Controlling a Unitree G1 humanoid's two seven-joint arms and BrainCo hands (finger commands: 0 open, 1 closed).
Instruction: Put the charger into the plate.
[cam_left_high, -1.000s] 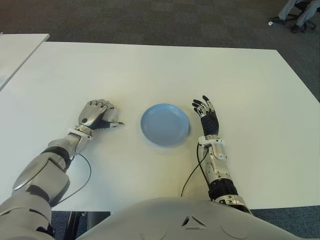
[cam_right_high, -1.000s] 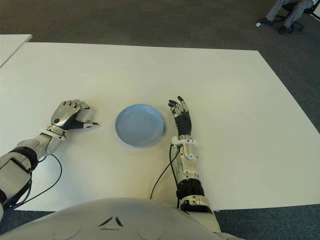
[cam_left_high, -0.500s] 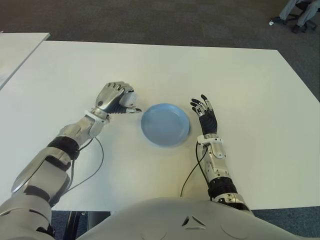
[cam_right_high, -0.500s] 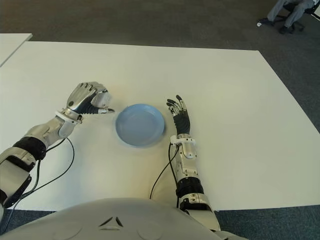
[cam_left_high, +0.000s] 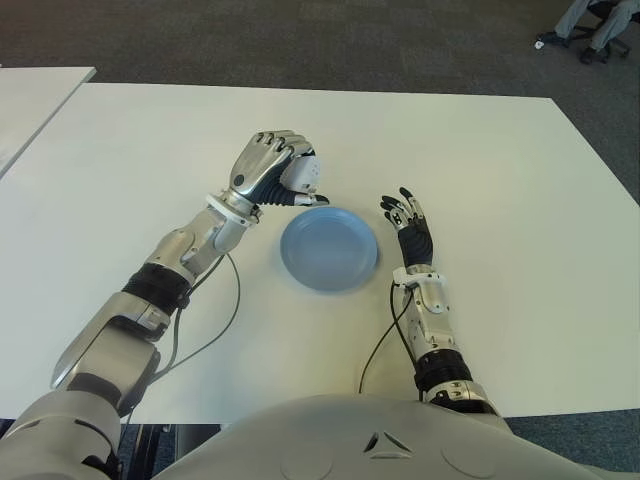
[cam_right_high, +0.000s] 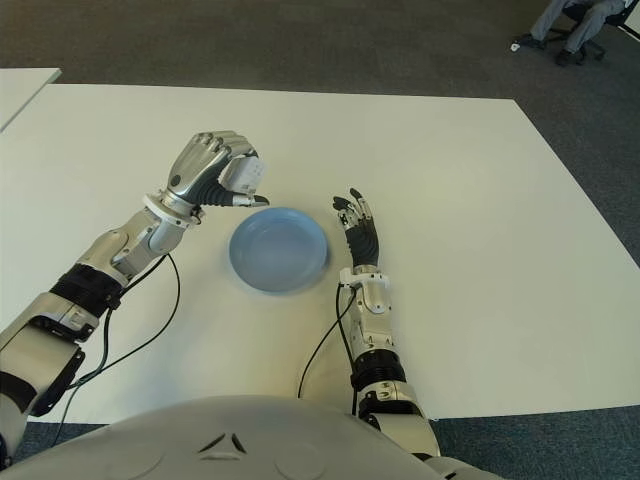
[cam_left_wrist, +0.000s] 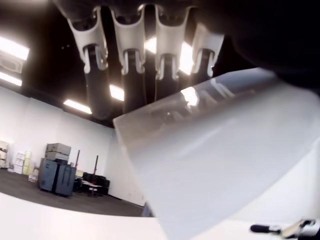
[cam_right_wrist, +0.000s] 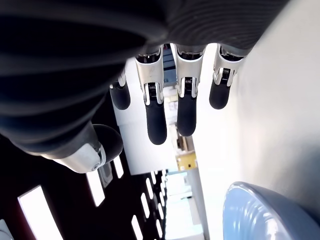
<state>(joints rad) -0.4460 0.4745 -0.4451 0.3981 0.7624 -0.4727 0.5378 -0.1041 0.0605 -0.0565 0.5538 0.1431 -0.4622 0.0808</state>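
My left hand (cam_left_high: 275, 176) is raised just beyond the far left rim of the blue plate (cam_left_high: 330, 249), its fingers curled around a white charger (cam_left_high: 302, 177). The left wrist view shows the charger (cam_left_wrist: 225, 155) as a big white block filling the palm, with the fingers (cam_left_wrist: 132, 60) wrapped over its top. My right hand (cam_left_high: 411, 229) shows just right of the plate with its fingers straight and spread, holding nothing. In the right wrist view the plate's rim (cam_right_wrist: 255, 212) lies close beside that hand.
The white table (cam_left_high: 480, 160) stretches wide on all sides of the plate. A second white table (cam_left_high: 30, 100) stands at the far left. A person's legs and an office chair (cam_left_high: 598, 25) show on the dark carpet at the far right corner.
My left hand has lifted off the table and travelled right and away from me with the charger in it, from the table's left part up to the plate's far left rim. The right hand stayed put.
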